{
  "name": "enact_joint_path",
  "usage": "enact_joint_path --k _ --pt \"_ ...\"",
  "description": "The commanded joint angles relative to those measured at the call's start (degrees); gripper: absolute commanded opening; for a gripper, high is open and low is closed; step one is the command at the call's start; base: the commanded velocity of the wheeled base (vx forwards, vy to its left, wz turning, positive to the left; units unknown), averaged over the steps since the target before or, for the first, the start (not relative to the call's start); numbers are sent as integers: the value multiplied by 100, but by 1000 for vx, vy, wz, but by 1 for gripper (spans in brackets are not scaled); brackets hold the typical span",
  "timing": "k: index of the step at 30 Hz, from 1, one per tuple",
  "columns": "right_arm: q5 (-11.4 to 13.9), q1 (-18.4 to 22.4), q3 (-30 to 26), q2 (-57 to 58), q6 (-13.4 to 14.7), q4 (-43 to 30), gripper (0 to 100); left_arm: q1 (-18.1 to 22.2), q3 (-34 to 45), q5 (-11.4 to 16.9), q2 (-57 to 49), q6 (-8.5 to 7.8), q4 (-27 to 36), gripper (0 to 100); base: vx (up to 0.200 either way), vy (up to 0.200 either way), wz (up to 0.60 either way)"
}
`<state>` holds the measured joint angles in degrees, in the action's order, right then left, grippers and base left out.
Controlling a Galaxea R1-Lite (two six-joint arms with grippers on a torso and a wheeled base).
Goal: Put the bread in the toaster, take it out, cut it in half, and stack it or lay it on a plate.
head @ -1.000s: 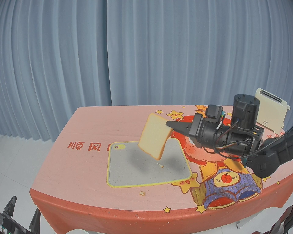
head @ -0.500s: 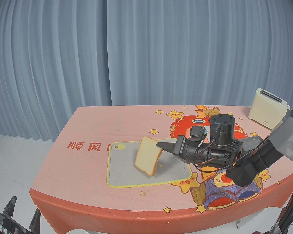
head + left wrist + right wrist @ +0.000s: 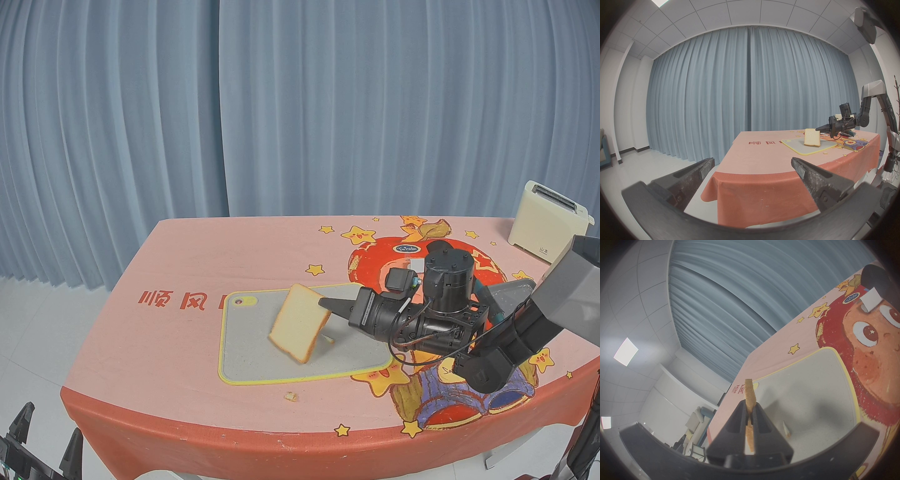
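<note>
A slice of bread [image 3: 300, 322] hangs tilted, low over the grey, yellow-rimmed cutting board [image 3: 250, 356]. My right gripper [image 3: 325, 304] is shut on its upper right edge. Whether the slice's lower corner touches the board I cannot tell. In the right wrist view the bread [image 3: 749, 391] is edge-on between the shut fingers of the right gripper [image 3: 750, 412], above the board [image 3: 812, 390]. The white toaster [image 3: 550, 228] stands at the table's far right corner. My left gripper [image 3: 753, 175] is open and holds nothing, off the table's left side, facing the curtain, with the bread [image 3: 812, 137] off to the right.
A bread crumb [image 3: 290, 395] lies on the tablecloth before the board, and a small piece [image 3: 327, 339] lies on the board. A grey tray [image 3: 515, 290] sits at the right, partly hidden by my right arm. The table's front edge is close.
My right arm has come down and to the left with the bread, from above the board's far edge to just over its middle. The left gripper has not moved.
</note>
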<state>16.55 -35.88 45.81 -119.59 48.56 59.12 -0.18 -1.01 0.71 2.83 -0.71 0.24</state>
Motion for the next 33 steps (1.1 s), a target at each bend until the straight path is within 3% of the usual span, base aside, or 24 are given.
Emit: enact_joint_path --k 1,4,5,6,7,11,18,27,32,33 --pt "-232 -104 130 41 -30 -68 100 1 92 0 7 0 2 100 0 0 0" --pt "-504 -156 341 129 -48 -340 100 1 92 0 7 0 2 100 0 0 0" --pt "-671 -209 490 313 -57 -744 100 1 92 0 7 0 2 100 0 0 0" --pt "-671 -209 490 313 -57 -744 100 1 92 0 7 0 2 100 0 0 0" --pt "-794 -227 798 551 -57 -1527 100 1 92 0 7 0 -7 100 0 0 0" --pt "-821 -306 1395 946 -57 -3030 100 1 92 0 7 0 2 100 0 0 0" --pt "-864 -315 1923 1236 -48 -4576 100 1 92 0 7 0 2 100 0 0 0" --pt "-935 -306 1958 1658 -13 -5385 100 1 92 0 7 0 2 100 0 0 0" --pt "-1155 -315 1703 2229 -48 -5710 100 1 92 0 7 0 2 100 0 0 0" --pt "-1286 -323 1378 2572 -197 -5719 100 9 92 0 7 0 2 100 0 0 0"
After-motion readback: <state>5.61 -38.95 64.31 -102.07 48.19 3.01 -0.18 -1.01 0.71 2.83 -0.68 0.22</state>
